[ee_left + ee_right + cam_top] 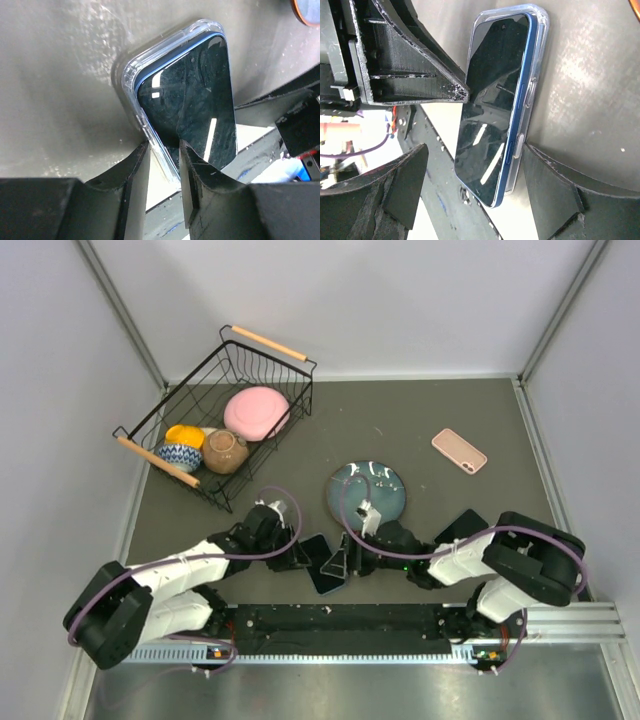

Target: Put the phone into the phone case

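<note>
"Where was the phone?"

"The phone (200, 95) lay part-way in the clear case (129, 75), just on the arms' side of the dark plate (367, 492). Its blue edge stood proud of the case rim."

"And the grippers?"

"The left gripper (164, 146) straddled the case's edge, fingers close on either side; I couldn't tell whether it clamped. The right gripper (474, 149) was spread wide across the phone. I judged it the seating step. Next: steady the case and press the raised edge down."

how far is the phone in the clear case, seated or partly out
Partly in. The phone shows its blue side above the lip of the clear case in both wrist views, so it is not flush.
</note>
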`<state>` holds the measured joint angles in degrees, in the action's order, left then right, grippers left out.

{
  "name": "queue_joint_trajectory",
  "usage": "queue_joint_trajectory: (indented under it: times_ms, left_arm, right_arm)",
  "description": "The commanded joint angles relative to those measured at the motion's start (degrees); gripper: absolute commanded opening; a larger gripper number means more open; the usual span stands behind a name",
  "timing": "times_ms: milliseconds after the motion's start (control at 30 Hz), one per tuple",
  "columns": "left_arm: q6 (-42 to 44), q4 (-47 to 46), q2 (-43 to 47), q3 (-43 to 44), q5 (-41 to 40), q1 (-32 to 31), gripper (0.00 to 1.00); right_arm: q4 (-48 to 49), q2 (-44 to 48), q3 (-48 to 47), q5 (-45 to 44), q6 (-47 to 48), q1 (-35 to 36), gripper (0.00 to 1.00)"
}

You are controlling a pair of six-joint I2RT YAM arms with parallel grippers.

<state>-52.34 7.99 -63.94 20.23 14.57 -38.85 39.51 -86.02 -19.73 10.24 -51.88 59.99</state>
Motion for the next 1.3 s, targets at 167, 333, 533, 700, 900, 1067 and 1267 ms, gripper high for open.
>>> queue_joint_trajectory:
  times_ms: [167, 333, 533, 700, 900, 1067, 1267]
  left_arm:
    - [-1.5, -7.5, 4.1, -3.4, 7.8, -0.6, 0.33]
    - [-1.5, -9.6, 3.4, -3.9, 8.6, -0.6, 0.31]
    - [-2.1, -12.9, 2.7, -4.7, 10.3, -0.6, 0.3]
    - [-1.8, -10.9, 3.1, -4.2, 8.8, -0.6, 0.28]
    - [-0.5, -4.6, 6.1, -3.0, 3.9, -0.6, 0.28]
    - [-0.9, -4.6, 8.0, -2.7, 4.1, -0.6, 0.28]
    - [-0.8, -2.1, 9.5, -2.0, 2.3, -0.6, 0.33]
  right_arm:
    - [32.0, -1.9, 6.5, 10.9, -9.9, -4.3, 0.74]
    - [38.7, -5.8, 7.0, 12.3, -12.6, -5.2, 0.73]
    - [42.9, -11.4, 6.1, 12.3, -15.1, -5.5, 0.71]
    - [40.8, -11.8, 6.9, 10.2, -15.2, -5.8, 0.7]
    - [17.0, -0.8, 6.0, 4.5, -10.1, -6.2, 0.61]
    - [4.4, 5.1, 3.9, 1.3, -6.5, -6.2, 0.41]
    - [8.4, 1.5, 3.9, 0.8, -8.4, -6.3, 0.24]
